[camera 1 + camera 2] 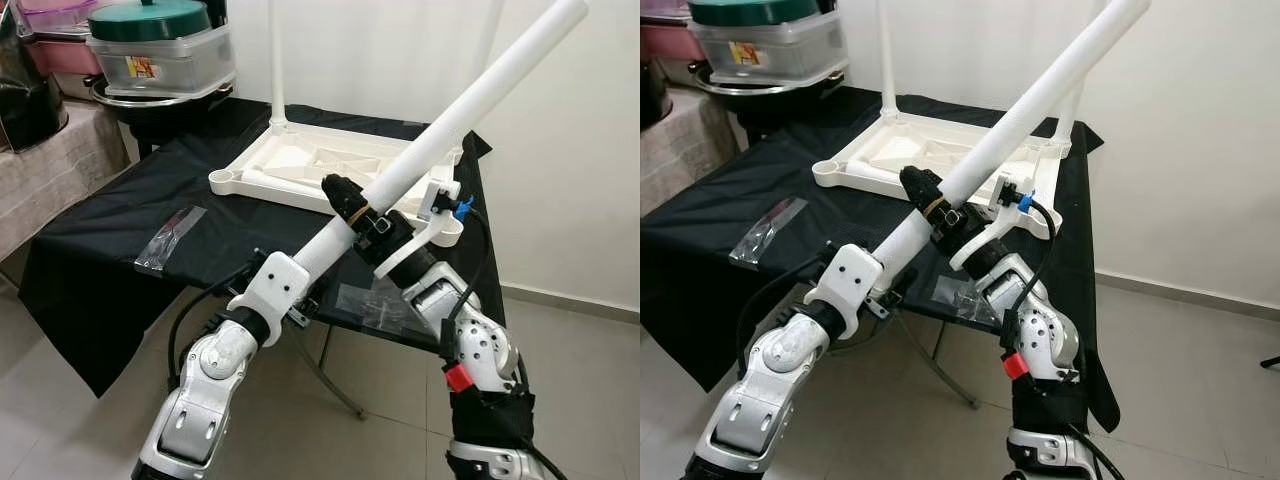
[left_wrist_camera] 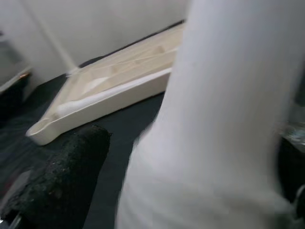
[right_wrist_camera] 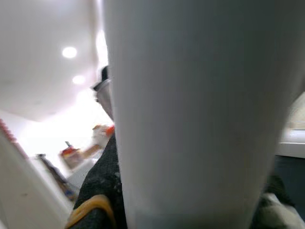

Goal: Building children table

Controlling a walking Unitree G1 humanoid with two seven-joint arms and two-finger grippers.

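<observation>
You have a long white table leg [image 1: 470, 110] held up at a slant over the near edge of the black-draped work table [image 1: 100, 240], its lower end toward the robot and its upper end rising to the right. The right gripper [image 1: 350, 205] is clamped around the leg about a third of the way up, black fingers wrapped on it; the left gripper [image 1: 902, 262] sits lower on the same leg, but you cannot tell from these views whether its fingers are closed. Behind the leg, the white tabletop [image 1: 300, 165] lies upside down on the cloth, with two legs [image 1: 277, 60] already standing upright from its far corners. The near corner sockets [image 1: 224, 180] look empty, so I judge the build roughly half done: this leg and one more remain. Strips of clear tape are stuck on the cloth, and storage containers [image 1: 160, 50] stand off to the left.
</observation>
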